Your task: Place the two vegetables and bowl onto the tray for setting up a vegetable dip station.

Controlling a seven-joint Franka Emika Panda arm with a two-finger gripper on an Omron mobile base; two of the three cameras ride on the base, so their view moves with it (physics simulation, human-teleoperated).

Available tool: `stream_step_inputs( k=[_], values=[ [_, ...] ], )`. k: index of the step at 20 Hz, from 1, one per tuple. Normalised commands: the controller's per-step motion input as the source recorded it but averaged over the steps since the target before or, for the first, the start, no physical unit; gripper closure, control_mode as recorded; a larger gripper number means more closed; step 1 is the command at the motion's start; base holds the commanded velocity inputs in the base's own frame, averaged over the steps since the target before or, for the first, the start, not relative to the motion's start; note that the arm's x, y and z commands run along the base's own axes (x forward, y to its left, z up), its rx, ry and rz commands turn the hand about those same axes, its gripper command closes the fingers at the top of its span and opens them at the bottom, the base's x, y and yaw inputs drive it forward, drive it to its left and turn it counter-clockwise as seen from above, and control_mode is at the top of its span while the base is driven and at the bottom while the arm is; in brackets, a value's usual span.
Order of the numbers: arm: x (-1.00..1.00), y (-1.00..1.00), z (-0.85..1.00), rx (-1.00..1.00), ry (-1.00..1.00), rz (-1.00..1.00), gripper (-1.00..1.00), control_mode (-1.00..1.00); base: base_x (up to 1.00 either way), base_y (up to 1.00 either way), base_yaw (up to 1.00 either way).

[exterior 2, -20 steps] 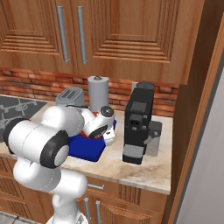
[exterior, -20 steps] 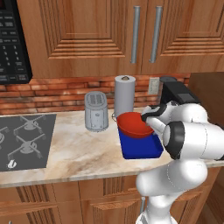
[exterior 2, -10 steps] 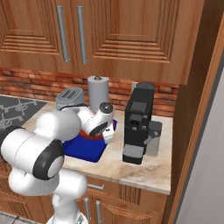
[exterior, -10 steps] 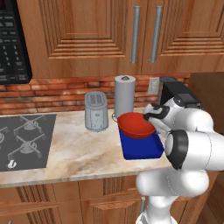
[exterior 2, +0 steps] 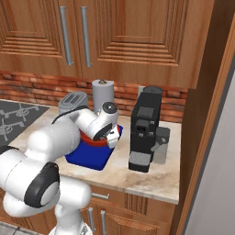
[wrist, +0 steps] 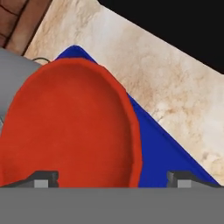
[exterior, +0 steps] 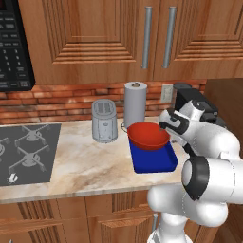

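The glossy red bowl point(exterior: 148, 135) point(exterior 2: 88, 138) point(wrist: 70, 127) rests on the back part of the deep blue tray point(exterior: 154, 162) point(exterior 2: 89, 157) point(wrist: 164, 157), on the counter. My gripper point(exterior: 165, 129) point(exterior 2: 111, 138) point(wrist: 111, 177) hangs at the bowl's right rim, open. Its two fingertips point(wrist: 43, 178) stand wide apart, one over the bowl's inside and one over the tray outside the rim, and neither touches the bowl. The two vegetables are hidden.
A silver toaster point(exterior: 104, 121) and a paper towel roll point(exterior: 135, 102) stand just left of and behind the tray. A black coffee machine point(exterior 2: 144, 133) stands close on its right. The grey stovetop point(exterior: 26, 152) lies far left. Cabinets hang overhead.
The jaws have spread wide and let go of the bowl's rim. The bowl stays on the tray. The arm's elbow has swung over.
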Motion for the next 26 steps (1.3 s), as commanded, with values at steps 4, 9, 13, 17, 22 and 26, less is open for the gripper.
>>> stream_step_inputs(
  k=[4, 9, 13, 17, 22, 26],
  values=[
    [-0.41, 0.1, 0.2, -0.1, 0.0, 0.26, -1.0, -1.0, 0.0, 0.0, 0.0],
    [-0.44, 0.15, 0.18, -0.19, 0.0, 0.41, -1.0, -1.0, 0.0, 0.0, 0.0],
    [-0.44, 0.17, 0.14, -0.16, 0.0, 0.33, -1.0, -1.0, 0.0, 0.0, 0.0],
    [-0.39, 0.18, 0.16, -0.12, 0.0, 0.28, -1.0, -1.0, 0.0, 0.0, 0.0],
    [-0.31, 0.14, 0.15, -0.07, -0.03, 0.21, -1.0, -1.0, 0.0, 0.0, 0.0],
    [-0.25, 0.1, 0.12, -0.02, -0.07, 0.1, -1.0, -1.0, 0.0, 0.0, 0.0]
  ],
)
